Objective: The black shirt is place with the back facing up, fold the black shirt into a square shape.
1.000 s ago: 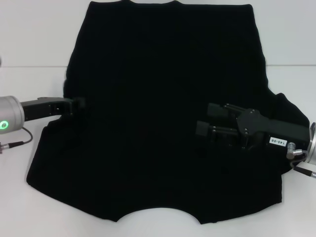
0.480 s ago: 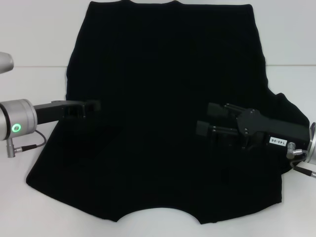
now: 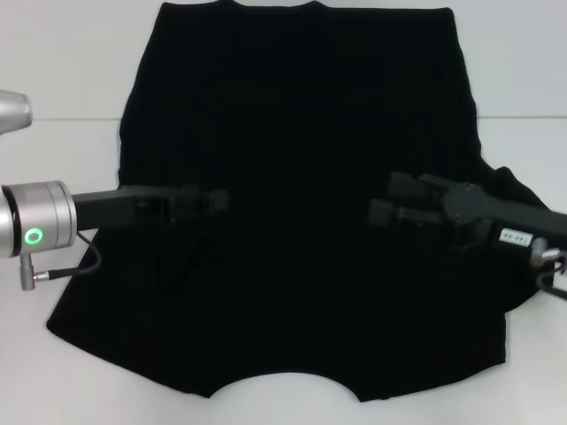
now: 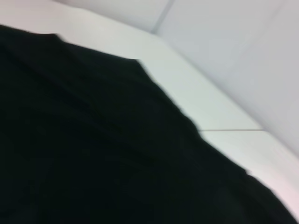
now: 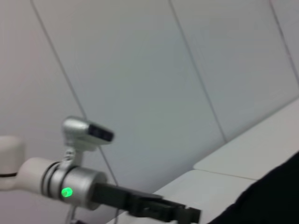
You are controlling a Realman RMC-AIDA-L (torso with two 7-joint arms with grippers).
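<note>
The black shirt (image 3: 301, 204) lies spread flat over the white counter (image 3: 53, 150), taking up most of the space in front of the robot. One straight edge runs along the far side, and on the near edge there is a curved cut-out in the middle. Its right side is bunched into a soft rumpled hump beside the right arm, while the left side slopes outward toward a near corner resting on the counter. The left pincer (image 3: 217, 201) reaches in from the left, low over the cloth and well inside the shirt's left edge, its dark fingers pointing toward the middle; against the black fabric I cannot tell whether they are spread or pressed together, nor whether they hold any cloth. The right pincer (image 3: 383, 200) comes in from the right side at about the same level, its two fingers stacked one above the other with a gap between them, so it looks spread, and nothing is seen between them. The two pincers face each other across the middle of the shirt, well apart. From the right wrist, the left arm's silver cuff with its green light (image 5: 67, 192) shows against a pale panelled wall (image 5: 163, 70).
</note>
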